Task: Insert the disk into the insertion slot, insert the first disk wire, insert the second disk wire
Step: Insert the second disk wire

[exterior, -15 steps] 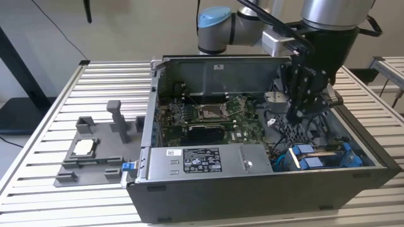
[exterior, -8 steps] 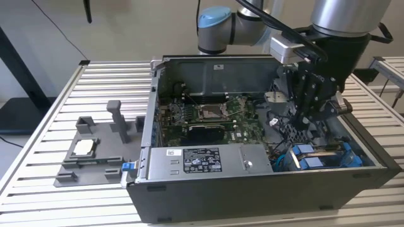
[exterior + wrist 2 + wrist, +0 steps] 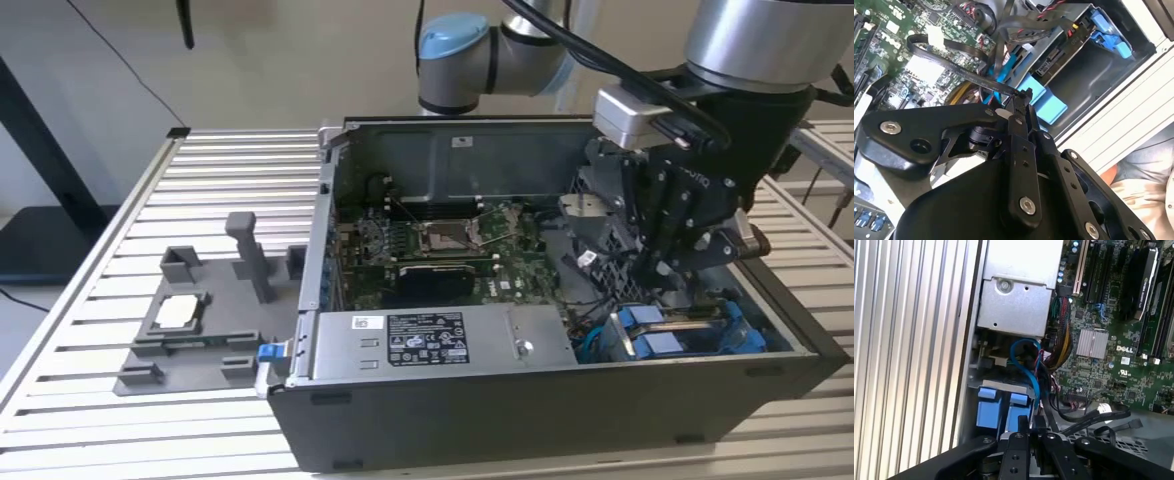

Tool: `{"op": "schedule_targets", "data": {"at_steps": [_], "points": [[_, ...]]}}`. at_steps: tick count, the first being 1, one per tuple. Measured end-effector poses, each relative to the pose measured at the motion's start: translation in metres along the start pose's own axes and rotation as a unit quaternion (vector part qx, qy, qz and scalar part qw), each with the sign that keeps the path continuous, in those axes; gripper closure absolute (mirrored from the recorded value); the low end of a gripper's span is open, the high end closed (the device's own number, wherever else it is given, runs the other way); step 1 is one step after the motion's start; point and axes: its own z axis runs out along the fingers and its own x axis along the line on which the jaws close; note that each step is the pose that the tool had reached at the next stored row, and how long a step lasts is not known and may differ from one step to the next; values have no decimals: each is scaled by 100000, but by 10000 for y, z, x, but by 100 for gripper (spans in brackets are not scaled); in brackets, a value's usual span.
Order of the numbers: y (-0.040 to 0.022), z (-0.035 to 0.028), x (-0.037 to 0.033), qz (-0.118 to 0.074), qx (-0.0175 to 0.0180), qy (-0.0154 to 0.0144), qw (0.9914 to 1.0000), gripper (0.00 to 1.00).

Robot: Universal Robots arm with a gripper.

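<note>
we're down inside the black computer case (image 3: pixel 534 420), at its near corner on the exterior view's right. the disk (image 3: pixel 988 410) sits in the insertion slot (image 3: pixel 1061 35), blue carrier tabs facing out. the gripper (image 3: pixel 1023 96) hangs close by those tabs, not touching them, fingers pinched together on the end of a black disk wire (image 3: pixel 966 72) that loops back over the motherboard (image 3: pixel 1104 375).

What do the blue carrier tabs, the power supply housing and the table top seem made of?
The blue carrier tabs: likely moulded plastic, uniform matte colour. The power supply housing: bare sheet metal, dull silver-grey with a screw. The table top: slatted metal, probably aluminium, pale with soft sheen.
</note>
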Motion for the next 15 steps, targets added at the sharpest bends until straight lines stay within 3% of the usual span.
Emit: {"op": "schedule_targets", "data": {"at_steps": [4, 10, 12, 15], "points": [[-62, 9, 46, -27, -465, -288, 99998, 84], [-150, 19, 90, -28, -624, -1266, 99990, 84], [-176, 21, 105, -48, -1086, -1632, 99981, 84], [-210, 24, 123, -99, -2255, -2451, 99944, 84]]}}
